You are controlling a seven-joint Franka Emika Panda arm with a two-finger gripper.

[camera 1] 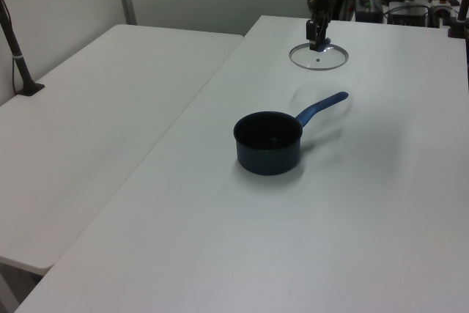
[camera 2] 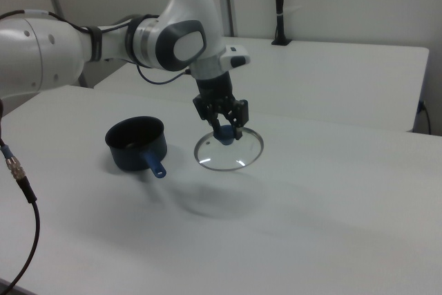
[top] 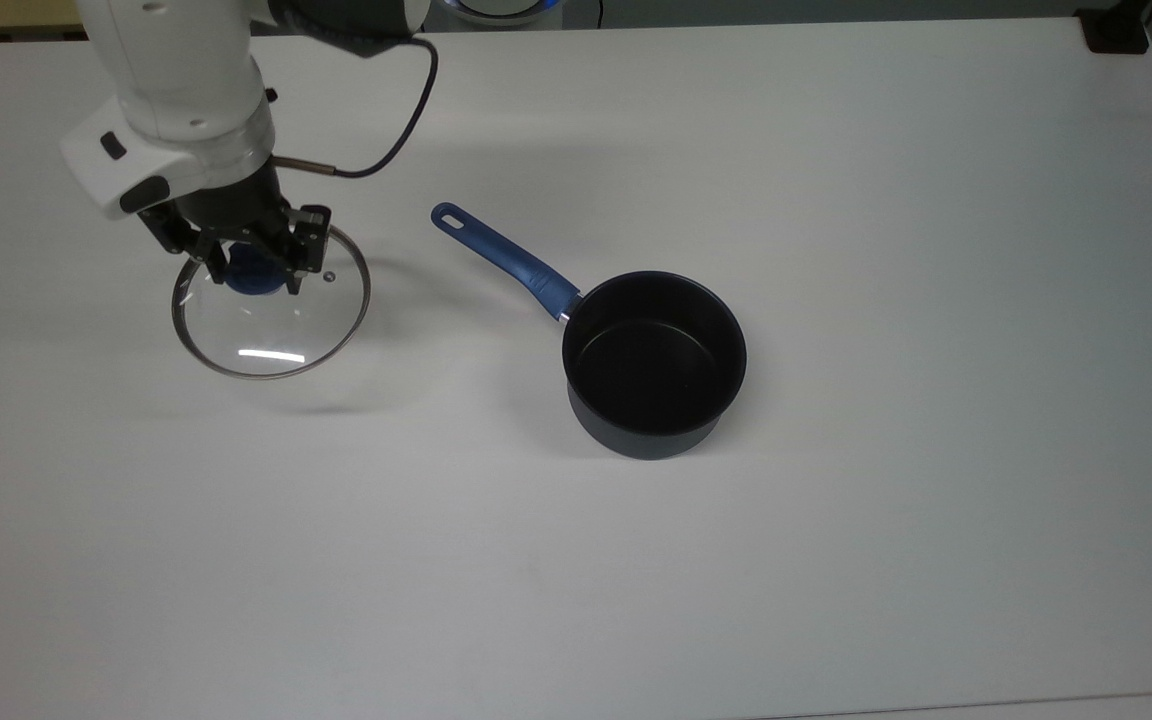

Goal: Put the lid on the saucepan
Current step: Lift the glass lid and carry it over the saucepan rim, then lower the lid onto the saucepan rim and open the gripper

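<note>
- the hand point(top: 254, 268) pinches the blue knob point(top: 248, 276) of the lid point(top: 271, 310), one finger pressed to each side; the fingers and black mount hide most of the knob in the top view.
- the lid hangs clear of the white surface point(top: 836, 520): in the right view a soft shadow point(camera 2: 207, 202) lies on the surface below the glass disc point(camera 2: 228, 150), apart from it.
- in the top view the lid sits at about 9 o'clock from the saucepan point(top: 654, 362), well apart from it, and a little higher in the frame.
- the glass is see-through, so its body is hard to trace; the thin metal rim, a bright glint and a small steam vent point(top: 328, 276) near the 2 o'clock edge mark it out.
- the saucepan stands upright and open on the surface, black inside, with its blue handle point(top: 506, 260) pointing toward 10 o'clock in the top view and ending in a loop hole.
- in the left view the saucepan point(camera 1: 268, 141) is nearer the camera and the lid point(camera 1: 318, 56) floats beyond it toward 1 o'clock, under the hand point(camera 1: 315, 34).
- the arm is cut off at the top view's upper edge; a dark cable point(top: 396, 130) loops from it to the wrist.
- in the right view the saucepan point(camera 2: 137, 144) is at 9 o'clock from the lid, its handle toward the camera and partly foreshortened.
</note>
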